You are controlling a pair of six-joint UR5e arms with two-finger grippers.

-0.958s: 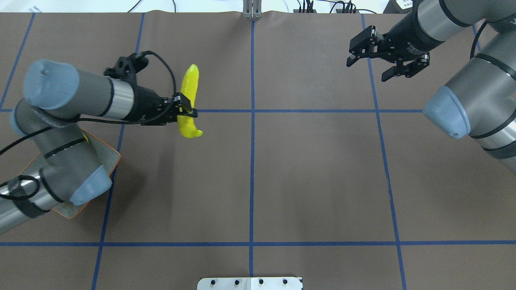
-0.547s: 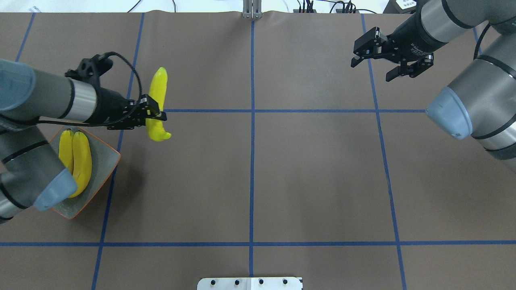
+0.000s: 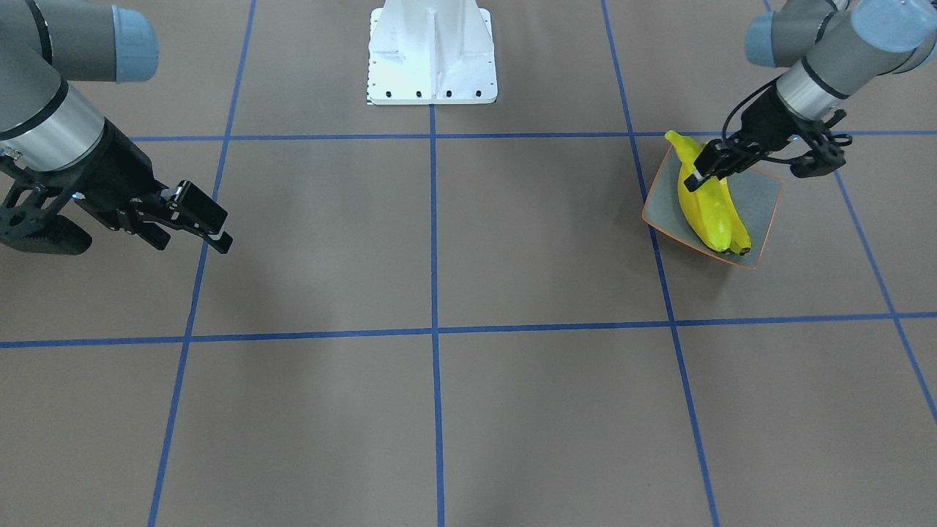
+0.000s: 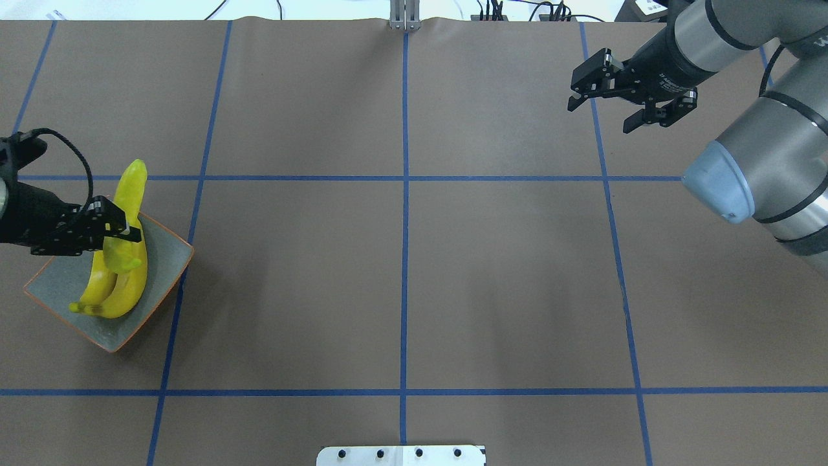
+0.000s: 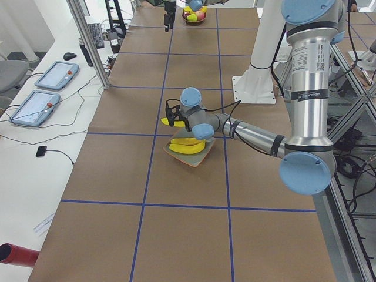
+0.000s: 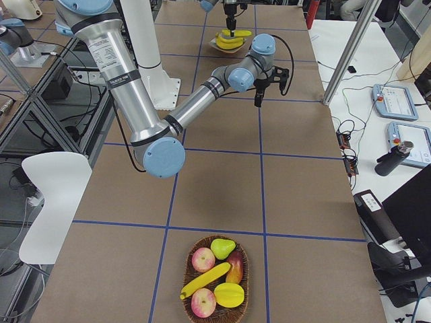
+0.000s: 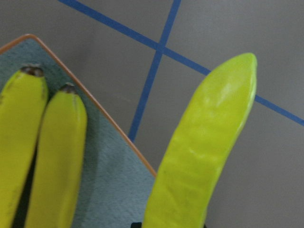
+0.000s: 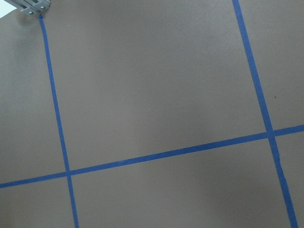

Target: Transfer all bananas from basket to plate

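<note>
1. Since the earlier overhead picture, the left gripper [image 4: 123, 228] is carrying the held banana [image 4: 131, 186] from the middle-left of the frame to the far left edge, over the plate [image 4: 169, 257]. The right gripper [image 4: 600, 115] is barely shifting at upper right.
2. We are seeing the left gripper pinching the held banana a little past its middle. The banana's upper tip is overhanging the plate's upper corner.
3. The two bananas [image 4: 126, 285] are lying side by side on the plate, touching, below the held one's lower end.
4. The right gripper is hanging over bare table with its fingers spread and nothing between them.
5. In the right-side view, a fourth banana [image 6: 205, 280] is lying in the basket [image 6: 244, 286] at bottom centre, among other fruit [image 6: 202, 258].
6. We are judging the banana to be light, stiff and smooth-skinned, so it may be prone to swivelling in a narrow pinch. Gripping across the thick middle seems best to us. We are expecting it to need lowering alongside the other two, since its curve could let it roll off them.
</note>
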